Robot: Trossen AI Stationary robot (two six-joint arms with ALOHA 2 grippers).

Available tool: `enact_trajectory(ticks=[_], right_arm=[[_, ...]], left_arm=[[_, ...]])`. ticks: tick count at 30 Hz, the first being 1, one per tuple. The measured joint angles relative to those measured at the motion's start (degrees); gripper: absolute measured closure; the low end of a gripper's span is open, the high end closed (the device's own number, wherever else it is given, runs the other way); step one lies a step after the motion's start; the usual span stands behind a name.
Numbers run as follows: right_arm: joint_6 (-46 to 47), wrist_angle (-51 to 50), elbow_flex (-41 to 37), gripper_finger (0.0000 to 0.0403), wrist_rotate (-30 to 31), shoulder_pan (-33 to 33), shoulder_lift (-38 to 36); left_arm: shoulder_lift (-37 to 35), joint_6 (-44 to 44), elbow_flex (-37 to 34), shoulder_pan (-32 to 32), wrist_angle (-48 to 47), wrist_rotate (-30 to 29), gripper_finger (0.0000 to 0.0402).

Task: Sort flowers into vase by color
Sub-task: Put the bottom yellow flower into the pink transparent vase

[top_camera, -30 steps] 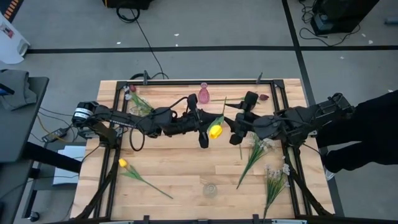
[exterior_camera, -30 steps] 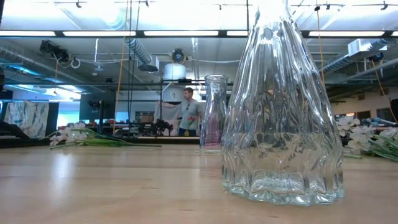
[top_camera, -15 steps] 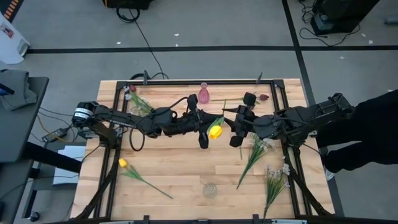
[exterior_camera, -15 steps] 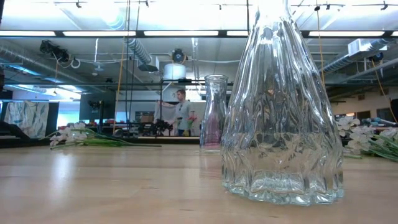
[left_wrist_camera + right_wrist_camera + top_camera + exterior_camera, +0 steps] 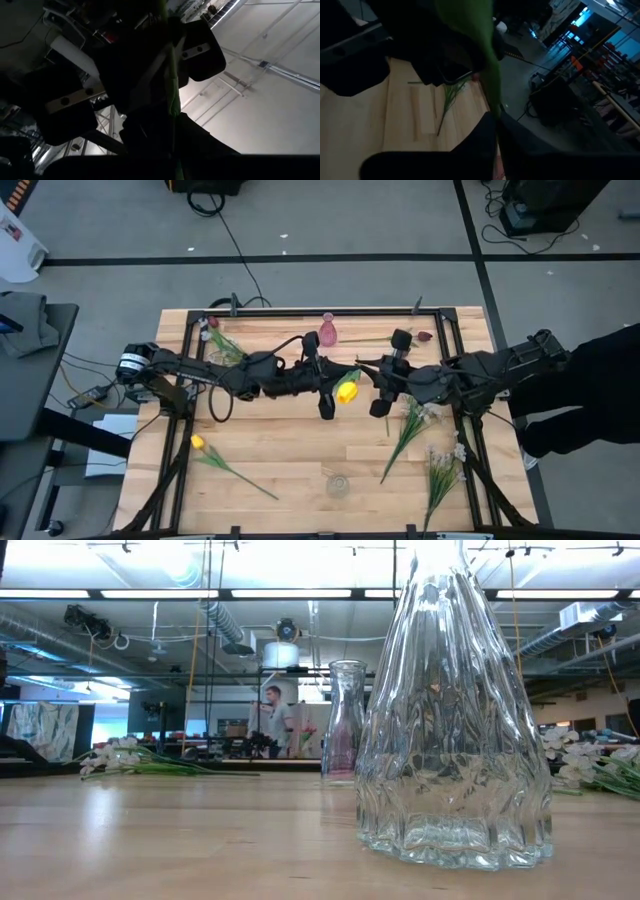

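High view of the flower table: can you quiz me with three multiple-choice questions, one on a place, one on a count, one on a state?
1. Where is the pink vase? A) the table's far edge B) the floor C) in a gripper
2. How many yellow tulips? A) one B) two C) five
3. The clear vase is: A) tipped over B) full of flowers C) upright, empty

A: it stands mid far edge.
B: one yellow tulip sits between left gripper and right gripper, another lies front-left.
C: the low view shows it standing, nothing inside.
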Motion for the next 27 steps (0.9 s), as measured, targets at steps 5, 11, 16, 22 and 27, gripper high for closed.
enact_trajectory(ticks=[5,11,16,22,27], right_arm=[[0.3,0.4,0.0,0.0394,0.0,0.0,0.0],[2.4,-0.1,0.0,0.0394,0.1,0.0,-0.1],[2.6,-2.5,0.0,0.0395,0.2,-0.2,0.0],[3.1,-5.7,0.0,0.0396,-0.1,-1.7,-0.1],[5.4,-10.5,0.0,0.0396,-0.1,-3.5,-1.2]], left_arm=[[0.1,1.2,-0.1,0.3,1.8,0.7,0.0378],[0.1,7.9,-0.1,2.2,3.1,3.5,0.0344],[0.1,14.3,-0.1,4.7,6.2,11.1,0.0288],[0.0,17.8,0.0,8.5,8.2,23.1,0.0213],[0.0,18.6,0.0,11.9,6.7,34.5,0.0180]])
